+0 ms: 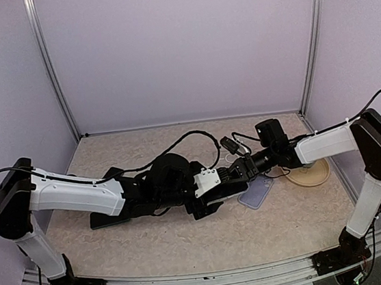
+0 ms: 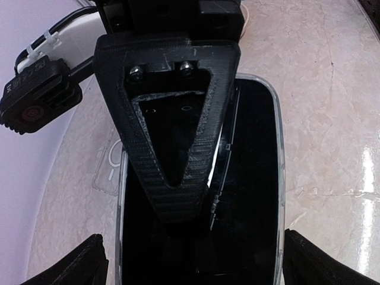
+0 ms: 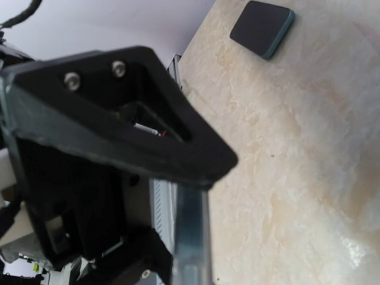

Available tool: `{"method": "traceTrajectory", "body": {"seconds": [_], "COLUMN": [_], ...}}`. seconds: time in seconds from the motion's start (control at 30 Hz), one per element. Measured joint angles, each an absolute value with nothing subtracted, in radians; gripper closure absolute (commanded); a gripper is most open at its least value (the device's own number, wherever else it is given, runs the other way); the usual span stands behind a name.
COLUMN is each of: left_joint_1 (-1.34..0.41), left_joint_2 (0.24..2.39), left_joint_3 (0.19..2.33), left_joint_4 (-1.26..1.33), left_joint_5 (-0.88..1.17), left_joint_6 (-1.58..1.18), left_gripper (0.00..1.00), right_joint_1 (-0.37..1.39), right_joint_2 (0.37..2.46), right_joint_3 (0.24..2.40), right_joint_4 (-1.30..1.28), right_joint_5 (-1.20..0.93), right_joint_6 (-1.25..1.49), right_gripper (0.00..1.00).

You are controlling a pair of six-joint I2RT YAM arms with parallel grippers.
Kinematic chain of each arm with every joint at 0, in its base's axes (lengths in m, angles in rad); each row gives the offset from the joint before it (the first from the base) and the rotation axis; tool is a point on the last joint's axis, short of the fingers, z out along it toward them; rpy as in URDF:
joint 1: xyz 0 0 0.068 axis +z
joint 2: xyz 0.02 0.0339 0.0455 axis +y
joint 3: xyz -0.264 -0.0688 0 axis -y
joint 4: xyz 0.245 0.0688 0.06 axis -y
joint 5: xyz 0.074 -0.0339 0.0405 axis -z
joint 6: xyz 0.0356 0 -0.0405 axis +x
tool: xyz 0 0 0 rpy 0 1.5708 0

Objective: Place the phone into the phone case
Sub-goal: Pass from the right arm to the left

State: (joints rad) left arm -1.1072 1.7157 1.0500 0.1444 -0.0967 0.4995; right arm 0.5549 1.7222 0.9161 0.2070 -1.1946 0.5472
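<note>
In the left wrist view a black phone (image 2: 255,178) is held up off the table by my right gripper with the clear rim of the phone case (image 2: 280,178) along its sides. The fingers of my left gripper (image 2: 196,264) stand wide apart on either side of it, with a small gap at the left. One triangular finger (image 2: 178,196) of my right gripper lies on the screen; its other finger is hidden. In the top view a separate case (image 1: 258,191) on the table looks pale lilac, in front of my left gripper (image 1: 214,198) and under my right gripper (image 1: 239,173). The right wrist view shows a clear edge (image 3: 190,237) below that finger (image 3: 119,136).
A tan round plate (image 1: 309,172) lies right of the case. A dark flat slab (image 1: 110,218) lies by the left arm and also shows in the right wrist view (image 3: 261,21). Black cables (image 1: 197,138) loop behind the grippers. A clear piece with a ring mark (image 2: 110,166) sticks out left of the phone.
</note>
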Motion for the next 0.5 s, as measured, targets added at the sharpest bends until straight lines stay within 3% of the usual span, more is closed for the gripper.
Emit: {"method": "traceTrajectory", "body": {"seconds": [0.2,0.5], "left_joint_1": [-1.107,-1.102], "left_joint_2": [1.724,1.753], "left_joint_3": [1.05,1.093], "left_joint_4": [0.14,0.067], "left_joint_5": [-0.098,-0.086], "left_joint_6": [0.5,0.507], "left_gripper": [0.04,0.36], "right_joint_1": [0.556,0.556], "right_joint_2": [1.722,1.722], "right_joint_3": [0.92,0.923], "right_joint_4": [0.207,0.189], "right_joint_5": [-1.2,-1.211], "right_joint_6": [0.543,0.54], "right_gripper": [1.0,1.0]}}
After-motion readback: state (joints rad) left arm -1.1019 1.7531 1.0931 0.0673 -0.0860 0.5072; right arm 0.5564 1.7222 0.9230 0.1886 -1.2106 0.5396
